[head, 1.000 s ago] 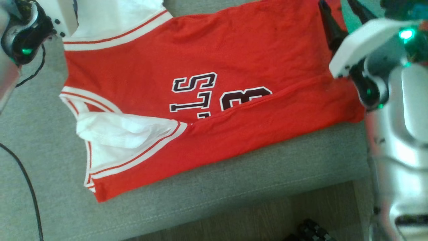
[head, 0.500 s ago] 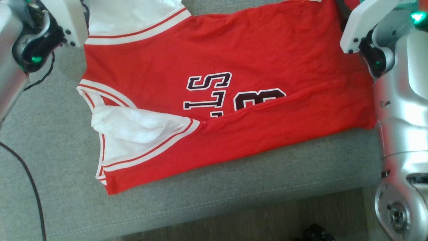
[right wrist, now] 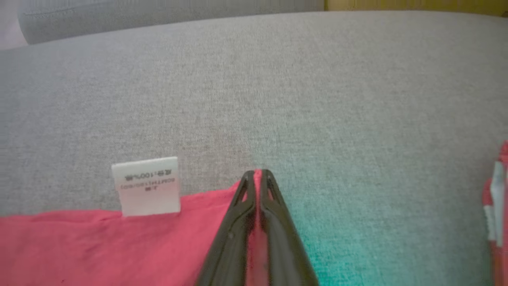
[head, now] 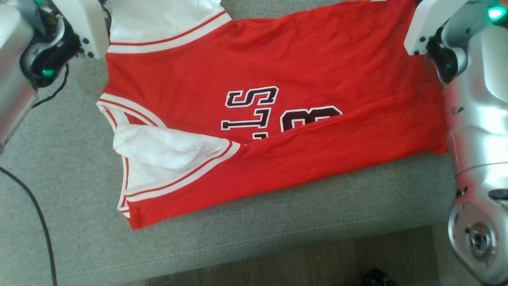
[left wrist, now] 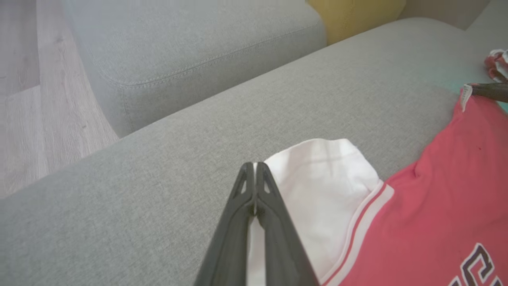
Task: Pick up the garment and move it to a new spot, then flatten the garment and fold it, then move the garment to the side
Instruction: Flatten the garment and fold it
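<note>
The garment (head: 278,79), a red jersey with white sleeves and dark lettering, lies spread on the grey sofa seat (head: 278,238), its near side folded over. My left gripper (left wrist: 255,165) is shut on the edge of the far white sleeve (left wrist: 317,186), and white cloth shows between its fingers. My right gripper (right wrist: 258,172) is shut on the far red hem corner (right wrist: 119,246), beside a white care label (right wrist: 146,184). In the head view both wrists sit at the top corners, fingertips cut off by the frame's edge.
The seat's front edge (head: 278,258) drops to wood floor (head: 317,274). A black cable (head: 35,214) runs over the seat at the left. Another red and white cloth (right wrist: 496,190) lies right of my right gripper. A second grey cushion (left wrist: 198,51) and a yellow one (left wrist: 357,16) lie beyond.
My right gripper's fingers, open a second ago, have shut on the red hem corner. The head camera has shifted, so the whole picture slid right. The garment lies as before.
</note>
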Robot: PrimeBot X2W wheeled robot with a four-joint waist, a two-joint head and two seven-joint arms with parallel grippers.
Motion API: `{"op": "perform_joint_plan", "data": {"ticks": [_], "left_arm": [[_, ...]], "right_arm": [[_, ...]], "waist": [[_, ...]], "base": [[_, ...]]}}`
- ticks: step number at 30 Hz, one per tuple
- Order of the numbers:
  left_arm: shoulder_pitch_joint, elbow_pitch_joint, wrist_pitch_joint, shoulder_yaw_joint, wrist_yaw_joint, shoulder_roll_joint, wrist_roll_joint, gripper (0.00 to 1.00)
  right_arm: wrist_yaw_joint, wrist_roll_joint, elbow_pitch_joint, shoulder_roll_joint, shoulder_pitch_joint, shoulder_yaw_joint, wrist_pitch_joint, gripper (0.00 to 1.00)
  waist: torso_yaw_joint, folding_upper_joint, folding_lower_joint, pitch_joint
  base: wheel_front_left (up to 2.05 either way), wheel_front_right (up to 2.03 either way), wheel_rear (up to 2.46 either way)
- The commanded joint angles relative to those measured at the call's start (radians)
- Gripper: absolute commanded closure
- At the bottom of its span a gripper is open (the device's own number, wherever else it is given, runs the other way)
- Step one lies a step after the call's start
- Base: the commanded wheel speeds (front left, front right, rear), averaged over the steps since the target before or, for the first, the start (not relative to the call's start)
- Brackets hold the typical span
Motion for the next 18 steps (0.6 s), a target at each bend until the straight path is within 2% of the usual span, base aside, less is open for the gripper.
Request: {"op": "perform_joint_plan", "data": {"ticks": [1,4,9,18], "left_arm": [[-0.065,-0.023,-0.035,0.036,0.001,0.042,-0.001,1.0],[-0.084,-0.033,-0.095,0.034,0.001,0.052,0.009,1.0],[-0.13,0.026,-0.215,0.063,0.001,0.052,0.038,1.0],[-0.115,0.036,-0.266,0.112,0.001,0.026,0.046,1.0]], "right_arm": [[0.0,-0.006,-0.024,0.008,-0.051,-0.001,-0.029,1.0],[0.0,-0.003,-0.014,0.008,-0.067,-0.018,-0.072,1.0],[0.0,0.021,0.01,0.008,-0.093,-0.056,-0.149,1.0],[0.0,0.061,0.04,-0.008,-0.105,-0.06,-0.224,1.0]], "waist": [[0.001,0.0,-0.0001,-0.004],[0.004,0.0,-0.0001,-0.009],[0.004,0.0,-0.0001,-0.017],[0.02,0.0,-0.0001,-0.05]], "base": [[0.0,0.0,0.0],[0.0,0.0,0.0],[0.0,0.0,0.0],[0.0,0.0,0.0]]}}
